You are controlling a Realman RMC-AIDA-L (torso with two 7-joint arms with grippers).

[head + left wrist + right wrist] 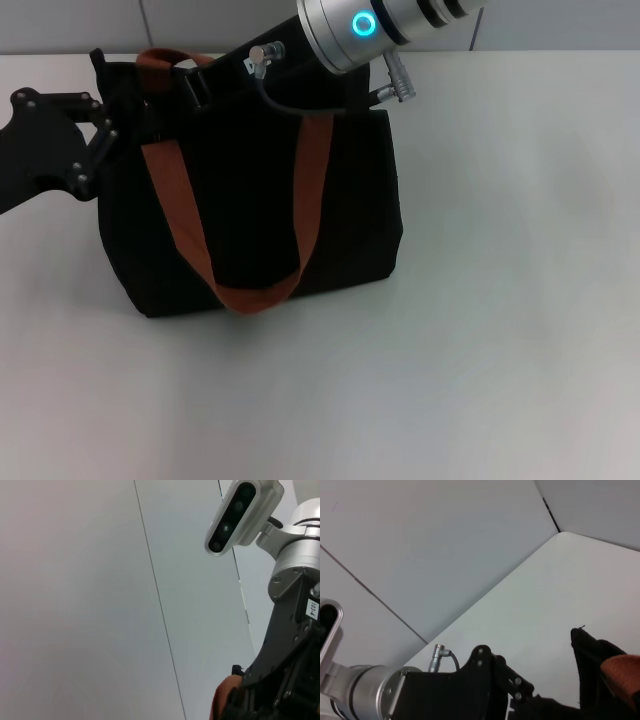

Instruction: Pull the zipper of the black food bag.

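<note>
Both arms at the bag's top edge, zip not visible

Left gripper (100,135) sits w/ its fingers against the upper left corner of the black food bag (250,215); can't tell if it's clamped on fabric or just touching. Right gripper is hidden behind the right arm (385,25) over the bag's top rear edge, state unknown. Bag stands upright on the white table (520,300), 1 rust-orange handle (185,235) draped down the front, the other at the top. Zipper not in sight in any view. Judgement: soft, light, floppy fabric that'll bunch and slide when pulled, so 1 gripper should pin the top seam corner while the other pinches the small slick metal tab.
</note>
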